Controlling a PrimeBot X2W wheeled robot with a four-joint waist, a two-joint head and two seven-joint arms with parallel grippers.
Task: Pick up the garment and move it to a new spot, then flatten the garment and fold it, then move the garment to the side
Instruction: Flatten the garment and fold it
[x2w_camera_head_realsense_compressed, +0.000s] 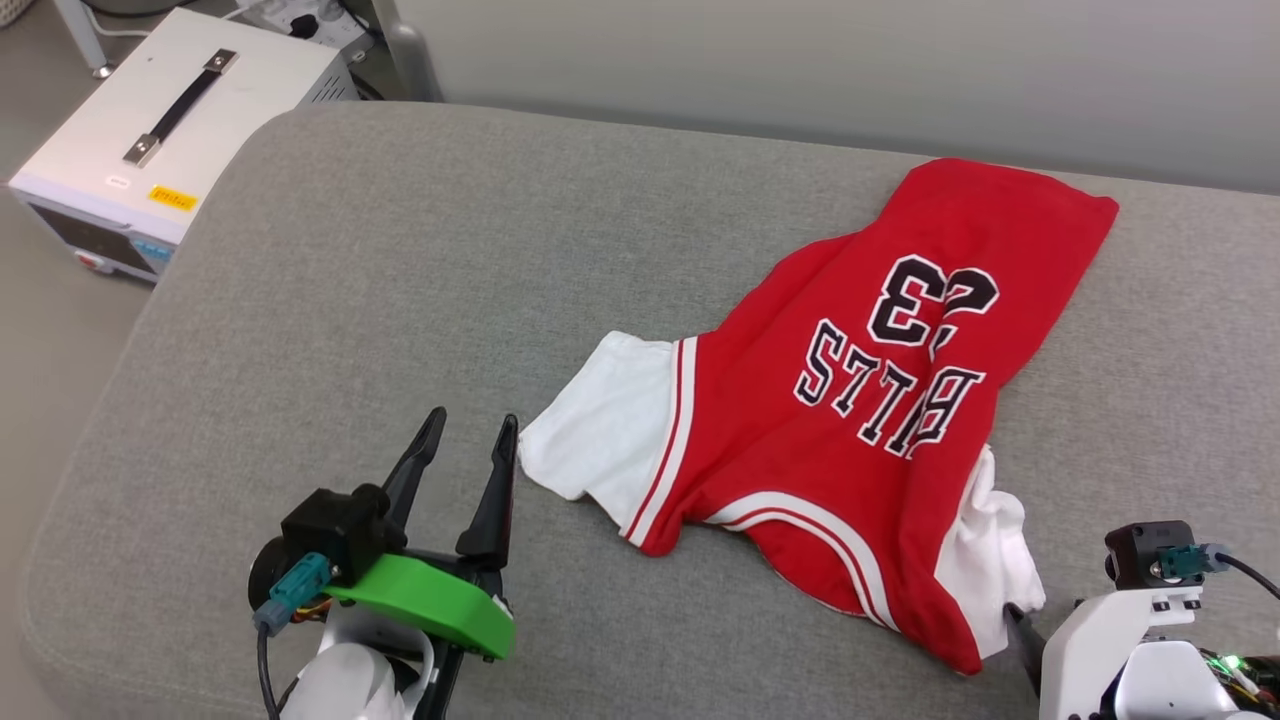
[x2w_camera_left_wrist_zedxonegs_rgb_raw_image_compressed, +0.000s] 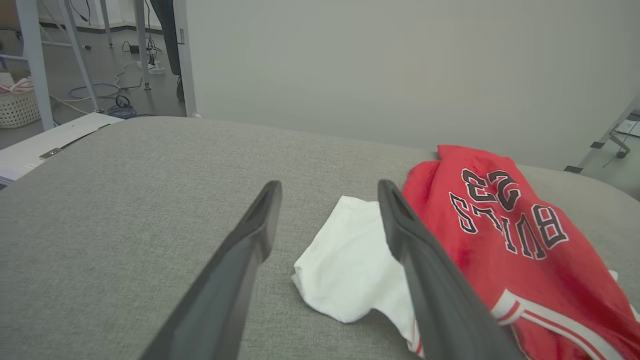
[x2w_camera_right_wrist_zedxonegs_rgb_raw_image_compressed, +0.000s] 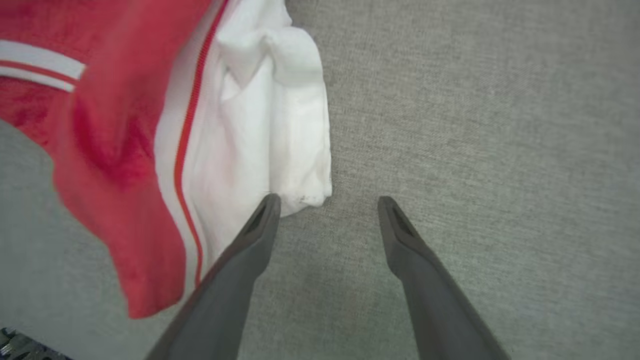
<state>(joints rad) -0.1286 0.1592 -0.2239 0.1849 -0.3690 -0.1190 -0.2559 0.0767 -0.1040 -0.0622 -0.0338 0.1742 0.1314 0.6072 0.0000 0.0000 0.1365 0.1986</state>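
Red garment (x2w_camera_head_realsense_compressed: 850, 400) lies rumpled on the grey cushion (x2w_camera_head_realsense_compressed: 400, 250), number side up, toward the right.
Left pincer (x2w_camera_head_realsense_compressed: 472, 420) is raised, fingers wide, tips pointing forward just beside one white sleeve; right pincer (x2w_camera_right_wrist_zedxonegs_rgb_raw_image_compressed: 328, 200) is equally wide, angled down, one fingertip at the other sleeve's edge; neither holds anything.

Head camera looks down on the garment (x2w_camera_head_realsense_compressed: 860, 400); left wrist sees it low, right wrist close
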